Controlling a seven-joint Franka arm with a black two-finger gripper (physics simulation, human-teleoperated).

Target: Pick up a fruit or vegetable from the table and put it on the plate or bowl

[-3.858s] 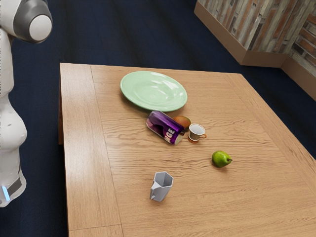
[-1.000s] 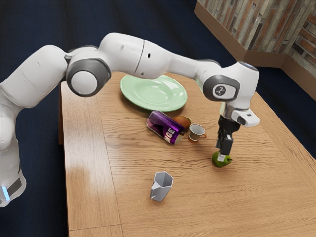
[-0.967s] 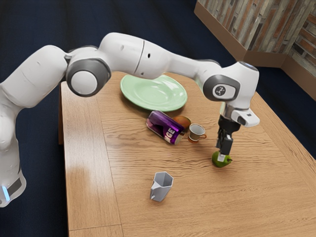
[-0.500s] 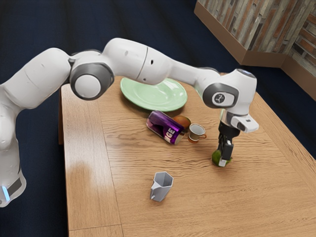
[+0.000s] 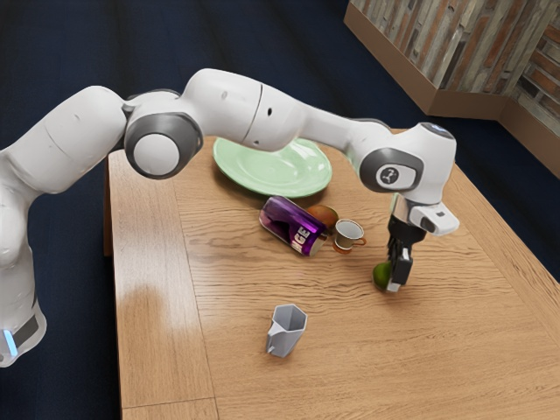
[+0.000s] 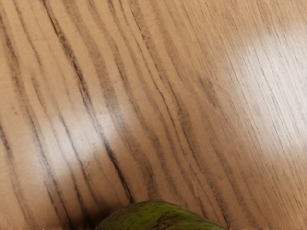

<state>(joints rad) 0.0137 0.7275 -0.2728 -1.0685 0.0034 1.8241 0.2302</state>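
The worktop (image 5: 219, 350) is varnished light wood with dark flowing grain and a soft satin sheen that throws pale glare patches, while the pear (image 6: 160, 218) has dull, mottled green skin with fine speckles. The plate (image 5: 272, 161) looks like smooth glazed ceramic in pale green with bright highlights, the purple can (image 5: 291, 226) is glossy printed metal, the small cup (image 5: 347, 234) a smooth white glaze, and the grey faceted mug (image 5: 286, 330) flat and matt. The arm (image 5: 262, 109) wears smooth, slightly shiny white plastic shells with grey joint caps, and the gripper (image 5: 396, 282) is matt black.
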